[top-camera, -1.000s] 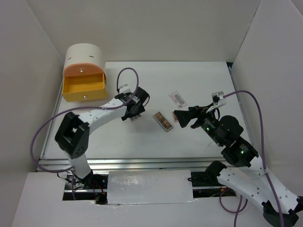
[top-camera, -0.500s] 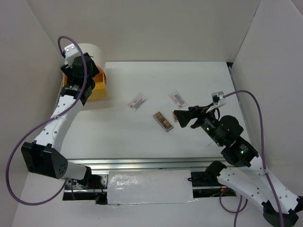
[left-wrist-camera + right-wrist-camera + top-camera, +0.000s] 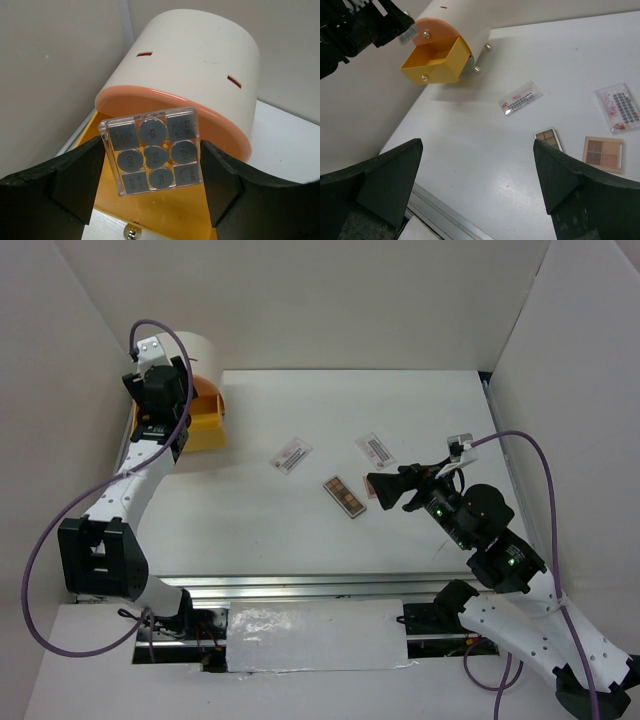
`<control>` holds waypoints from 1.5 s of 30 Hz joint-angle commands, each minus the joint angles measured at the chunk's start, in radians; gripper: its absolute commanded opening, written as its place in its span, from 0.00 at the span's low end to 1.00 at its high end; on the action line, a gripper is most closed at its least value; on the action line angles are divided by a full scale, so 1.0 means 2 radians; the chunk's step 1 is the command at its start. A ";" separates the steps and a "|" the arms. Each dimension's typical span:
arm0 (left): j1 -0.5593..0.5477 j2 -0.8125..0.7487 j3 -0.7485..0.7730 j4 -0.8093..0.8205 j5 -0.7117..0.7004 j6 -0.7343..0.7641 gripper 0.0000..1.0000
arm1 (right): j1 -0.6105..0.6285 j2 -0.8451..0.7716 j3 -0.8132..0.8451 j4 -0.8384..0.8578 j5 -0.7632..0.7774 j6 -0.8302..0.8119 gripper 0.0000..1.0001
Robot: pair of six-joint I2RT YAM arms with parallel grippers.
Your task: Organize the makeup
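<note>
Left tool (image 3: 152,165) pinches the square palette (image 3: 151,150) by its side edges, the yellow drawer (image 3: 167,222) just below it.
The clear case looks light, stiff and slick, so its flat edges seem the safest hold. Right tool (image 3: 477,175) gapes wide, empty, with brown palettes (image 3: 603,152) and sachets (image 3: 521,98) on the bench (image 3: 470,135) ahead of it. The palette hides only part of the drawer's inside.

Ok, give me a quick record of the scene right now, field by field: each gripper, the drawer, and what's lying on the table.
left gripper: closed on the square palette, a clear case with nine grey pans, held over the yellow drawer
yellow drawer: pulled open from the drawer box
right gripper: open, empty, above the table
on the table: two sachets; narrow brown palette; four-pan palette
</note>
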 commanded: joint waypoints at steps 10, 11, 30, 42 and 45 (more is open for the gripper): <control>0.003 -0.008 -0.011 0.069 -0.010 0.004 0.99 | -0.003 0.014 0.013 0.022 0.000 -0.008 1.00; 0.003 -0.011 -0.009 0.068 -0.017 0.002 0.99 | -0.002 0.015 0.014 0.022 0.000 -0.008 1.00; -0.336 0.162 0.247 -0.369 0.013 -0.368 0.99 | -0.015 -0.040 0.051 -0.134 0.385 0.182 1.00; -0.410 0.350 0.335 -0.472 0.012 -0.538 0.99 | -0.020 -0.059 0.038 -0.111 0.310 0.117 1.00; -0.409 0.373 0.336 -0.462 0.022 -0.551 0.99 | -0.021 -0.058 0.032 -0.104 0.280 0.102 1.00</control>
